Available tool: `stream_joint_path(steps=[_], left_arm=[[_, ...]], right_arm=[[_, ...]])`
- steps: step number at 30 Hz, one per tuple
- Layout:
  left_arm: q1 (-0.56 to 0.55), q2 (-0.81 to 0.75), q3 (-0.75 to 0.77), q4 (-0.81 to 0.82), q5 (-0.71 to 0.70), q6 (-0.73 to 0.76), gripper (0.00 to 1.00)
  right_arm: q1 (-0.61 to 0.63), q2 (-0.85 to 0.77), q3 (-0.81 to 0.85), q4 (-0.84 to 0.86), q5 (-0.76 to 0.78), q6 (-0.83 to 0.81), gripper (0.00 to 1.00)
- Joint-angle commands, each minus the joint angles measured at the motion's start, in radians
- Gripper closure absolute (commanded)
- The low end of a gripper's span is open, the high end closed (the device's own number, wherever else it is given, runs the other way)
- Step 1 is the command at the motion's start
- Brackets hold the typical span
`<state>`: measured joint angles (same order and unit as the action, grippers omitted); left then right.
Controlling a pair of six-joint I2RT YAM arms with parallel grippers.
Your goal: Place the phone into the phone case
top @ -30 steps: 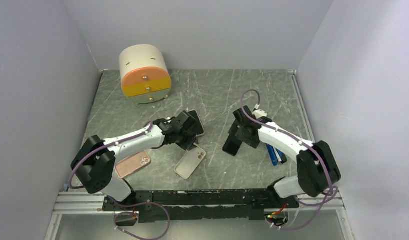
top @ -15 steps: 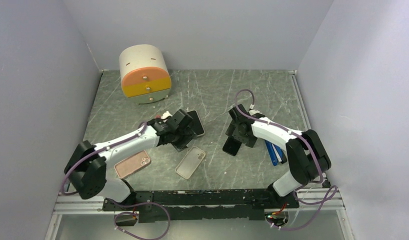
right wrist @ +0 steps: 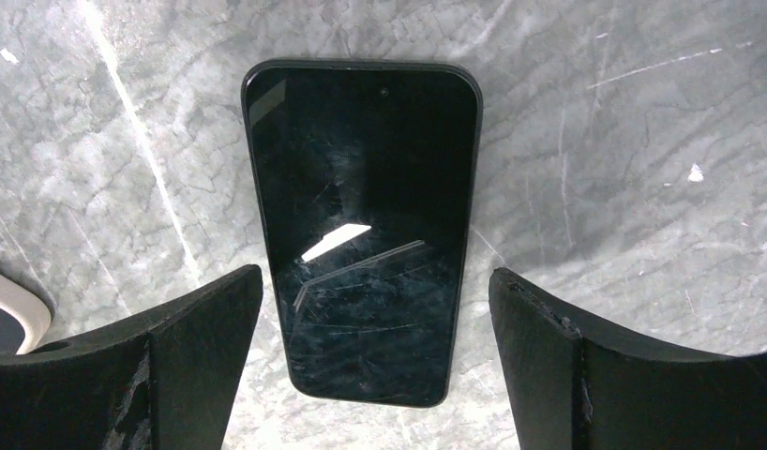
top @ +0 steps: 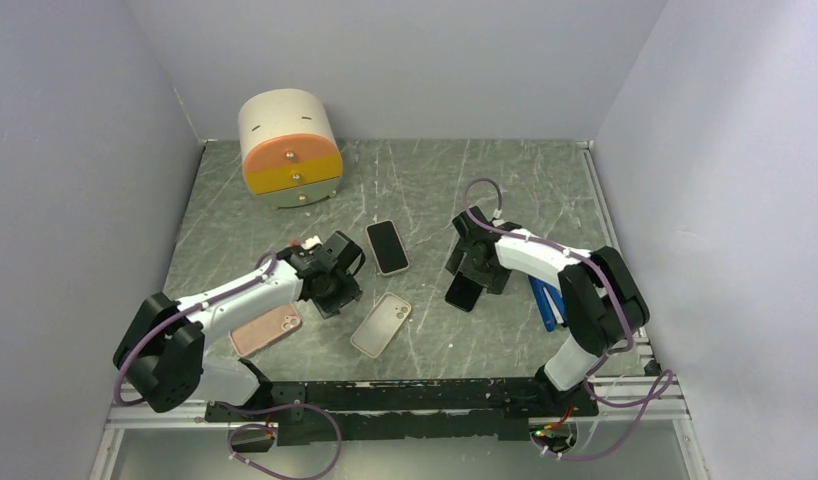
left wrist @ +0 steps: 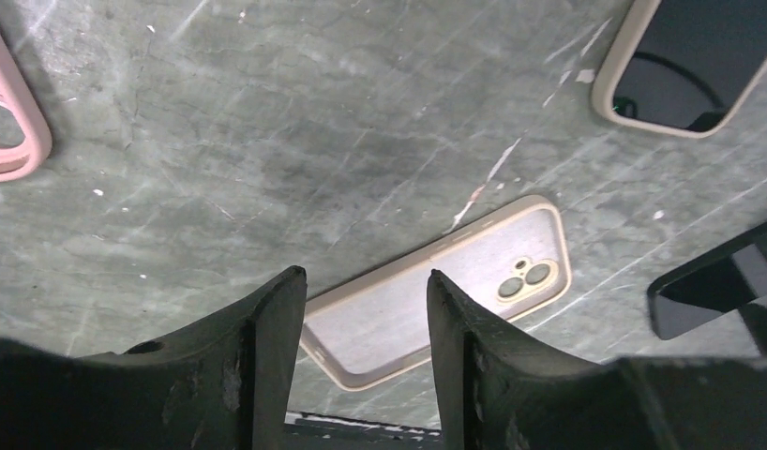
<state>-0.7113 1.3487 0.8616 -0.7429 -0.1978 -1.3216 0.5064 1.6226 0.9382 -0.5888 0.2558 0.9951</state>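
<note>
- Nearest the rail, lower left, the pink case [top: 267,329] lies flat; the left wrist view cuts it off at the frame edge, so I can't tell whether anything is in it.
- Just right of it, the beige case [top: 381,324] lies open side up with its camera cutouts showing. It is empty.
- The left gripper [left wrist: 363,277] hangs over bare table between those two. Its jaws are parted by a moderate gap and there is nothing in them.
- Right of centre lies the black phone [top: 464,293], bare, screen up and scratched, flat on the stone and well apart from both cases.
- The right gripper [right wrist: 375,275] sits above that phone, jaws spread wider than it and gripping nothing. From above, the wrist hides the phone's far end.
- Blue pens [top: 545,303] lie to the right, partly under the right arm.
- At mid-table a cased phone [top: 387,247] lies with its dark screen up.
- There's open table [top: 435,180] beyond that, running to the back wall.
- At the far upper left stands the drawer unit [top: 290,148], all three drawers shut, so the contents are unseen.
</note>
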Motion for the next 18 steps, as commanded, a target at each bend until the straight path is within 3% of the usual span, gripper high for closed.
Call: stream_joint_path(steps=[1, 12, 18], left_arm=[[0.021, -0.003, -0.028, 0.029, 0.045, 0.110, 0.46], [0.073, 0.117, -0.038, 0.121, 0.328, 0.294, 0.50], [0.067, 0.130, -0.073, 0.147, 0.457, 0.303, 0.54]], right_arm=[[-0.004, 0.034, 0.054, 0.008, 0.010, 0.006, 0.06], [-0.005, 0.056, 0.039, -0.023, -0.003, 0.037, 0.14], [-0.005, 0.107, 0.082, -0.104, 0.001, 0.022, 0.16]])
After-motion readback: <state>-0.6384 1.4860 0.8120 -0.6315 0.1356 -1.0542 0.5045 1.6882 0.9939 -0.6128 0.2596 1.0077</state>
